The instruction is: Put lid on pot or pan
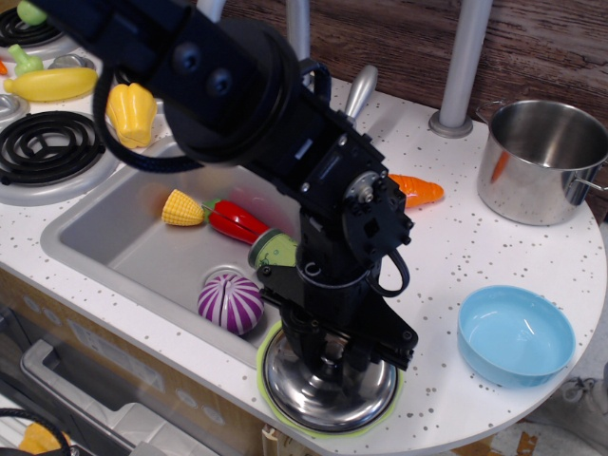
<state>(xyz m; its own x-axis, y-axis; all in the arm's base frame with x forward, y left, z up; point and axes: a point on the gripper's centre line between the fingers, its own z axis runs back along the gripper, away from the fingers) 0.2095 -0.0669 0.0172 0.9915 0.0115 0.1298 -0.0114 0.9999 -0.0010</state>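
The domed steel lid (296, 391) lies on a flat lime-green plate (264, 353) at the front edge of the counter. My gripper (334, 365) is down on the lid's centre. Its dark fingers are closed in around the knob, which they hide. The lid still rests on the plate. The shiny steel pot (541, 161) stands open and upright at the far right of the counter, well away from the gripper, with something orange reflected or lying inside.
A light-blue bowl (516, 334) sits between lid and pot. The sink (114, 242) to the left holds a purple onion (231, 302), corn (182, 208) and a red pepper (233, 221). A carrot (418, 191) lies on the counter; a grey post (463, 66) stands beside the pot.
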